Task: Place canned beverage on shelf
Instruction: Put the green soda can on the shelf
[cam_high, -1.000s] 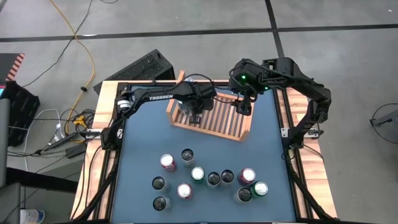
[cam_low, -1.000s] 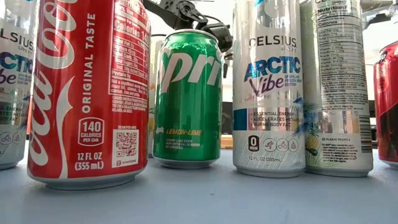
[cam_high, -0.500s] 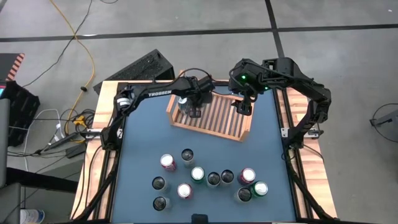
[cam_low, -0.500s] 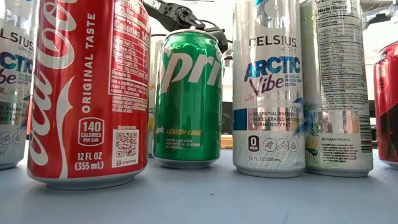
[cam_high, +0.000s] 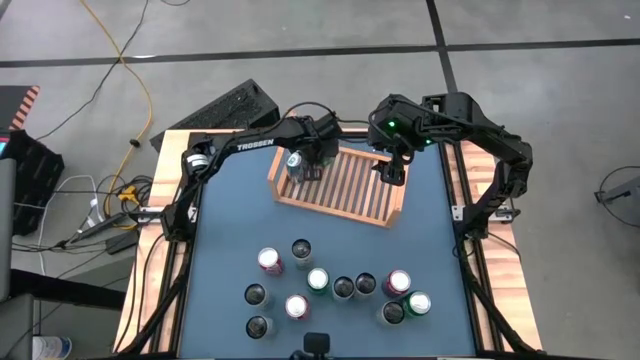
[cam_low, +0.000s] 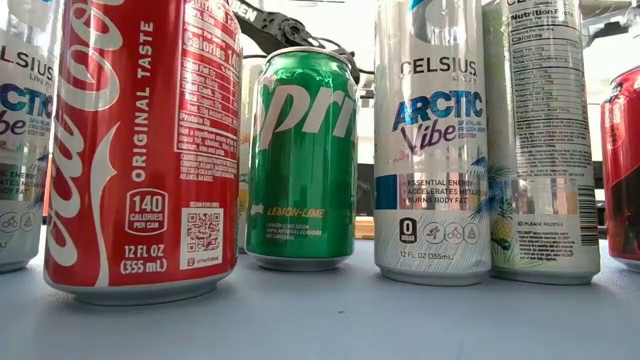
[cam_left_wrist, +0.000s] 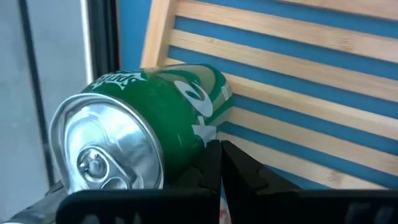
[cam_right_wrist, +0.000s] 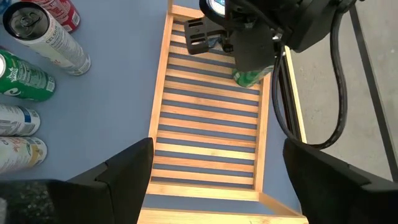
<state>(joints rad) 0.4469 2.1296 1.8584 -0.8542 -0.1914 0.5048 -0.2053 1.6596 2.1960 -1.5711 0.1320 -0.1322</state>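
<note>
Can (cam_high: 294, 163): green, standing upright at the shelf's (cam_high: 345, 190) upper-left corner.
Left pincer (cam_high: 313, 170): clenched, empty — beside the can.
Right pincer (cam_high: 391, 172): released, farther right.

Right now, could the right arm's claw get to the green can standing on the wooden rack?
Probably not cleanly: the left claw and its arm crowd the green can in the rack's far corner; the right claw hovers open opposite.

Overhead camera looks straight down on the whole desk (cam_high: 215, 250); low camera sits close behind cans (cam_low: 300, 160). Both wrist cameras share the shelf (cam_right_wrist: 208, 134), the left very near.
</note>
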